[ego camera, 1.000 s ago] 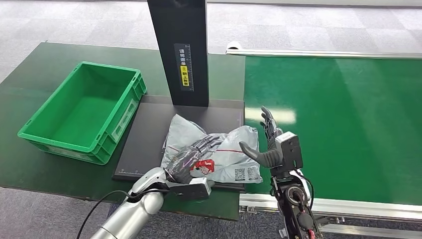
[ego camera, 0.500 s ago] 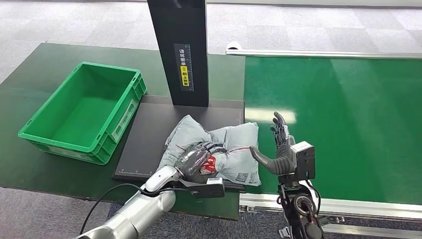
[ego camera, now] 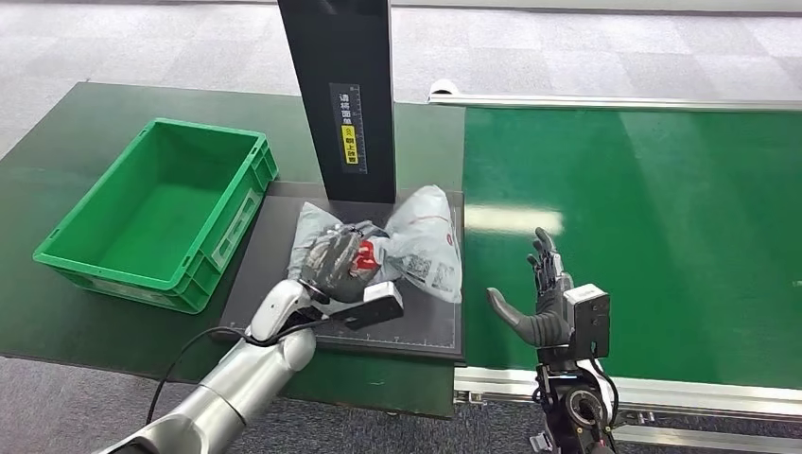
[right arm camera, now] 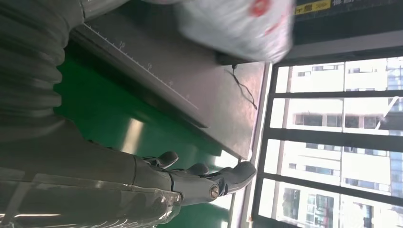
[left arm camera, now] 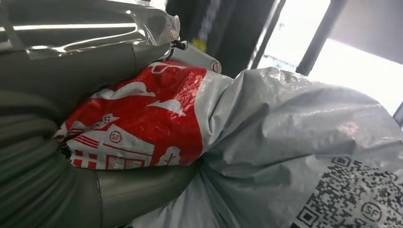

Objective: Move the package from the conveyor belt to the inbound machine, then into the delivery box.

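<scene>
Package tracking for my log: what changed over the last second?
The left hand, gripping the grey package, carried it farther onto the black platform, toward the black column. The open right hand drew back over the conveyor belt. The green crate stayed put.

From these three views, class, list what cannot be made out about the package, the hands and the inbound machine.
- Package: its middle is hidden by the left hand in the head view; the label is cut off at the left wrist view's edge.
- Inbound machine: top cut off; its yellow label is too small to read.
- Right hand: palm faces away.
</scene>
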`<state>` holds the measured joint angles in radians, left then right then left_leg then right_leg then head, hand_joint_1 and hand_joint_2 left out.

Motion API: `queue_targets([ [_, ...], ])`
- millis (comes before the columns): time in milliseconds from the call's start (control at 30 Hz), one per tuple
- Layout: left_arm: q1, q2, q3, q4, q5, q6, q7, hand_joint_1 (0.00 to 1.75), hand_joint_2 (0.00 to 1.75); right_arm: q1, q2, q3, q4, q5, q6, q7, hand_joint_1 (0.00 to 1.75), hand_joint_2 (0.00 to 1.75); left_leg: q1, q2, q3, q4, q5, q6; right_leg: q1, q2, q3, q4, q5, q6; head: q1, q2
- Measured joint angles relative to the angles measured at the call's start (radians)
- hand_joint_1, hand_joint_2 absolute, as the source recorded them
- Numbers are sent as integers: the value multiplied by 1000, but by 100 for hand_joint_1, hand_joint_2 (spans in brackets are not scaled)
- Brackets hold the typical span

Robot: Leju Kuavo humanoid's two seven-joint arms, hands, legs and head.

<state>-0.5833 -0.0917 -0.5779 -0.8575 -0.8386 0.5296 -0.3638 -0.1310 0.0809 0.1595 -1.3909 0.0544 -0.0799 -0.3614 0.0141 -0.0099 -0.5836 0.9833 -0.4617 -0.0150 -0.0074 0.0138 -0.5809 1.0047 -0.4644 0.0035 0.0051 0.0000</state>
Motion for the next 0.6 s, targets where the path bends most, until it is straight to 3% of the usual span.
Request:
queue_targets([
  [333, 63, 114, 213, -524, -1, 132, -20, 175, 175, 71, -19, -25, -22, -14, -37, -34, 0, 175, 0, 0, -4, 0, 0, 0, 0, 0, -4, 0, 0, 0, 0, 0],
  [467, 77, 111, 336, -630, 0, 161, -81, 175, 175, 82, -21, -26, -29, -15, -37, -35, 0, 175, 0, 1, -4, 0, 0, 0, 0, 0, -4, 0, 0, 0, 0, 0],
  [600, 11, 131, 485, -595, 5, 163, 21, 175, 175, 85, -15, -26, -30, -4, -30, -33, 0, 175, 1, 1, -3, 0, 1, 0, 0, 0, -4, 0, 0, 0, 0, 0],
])
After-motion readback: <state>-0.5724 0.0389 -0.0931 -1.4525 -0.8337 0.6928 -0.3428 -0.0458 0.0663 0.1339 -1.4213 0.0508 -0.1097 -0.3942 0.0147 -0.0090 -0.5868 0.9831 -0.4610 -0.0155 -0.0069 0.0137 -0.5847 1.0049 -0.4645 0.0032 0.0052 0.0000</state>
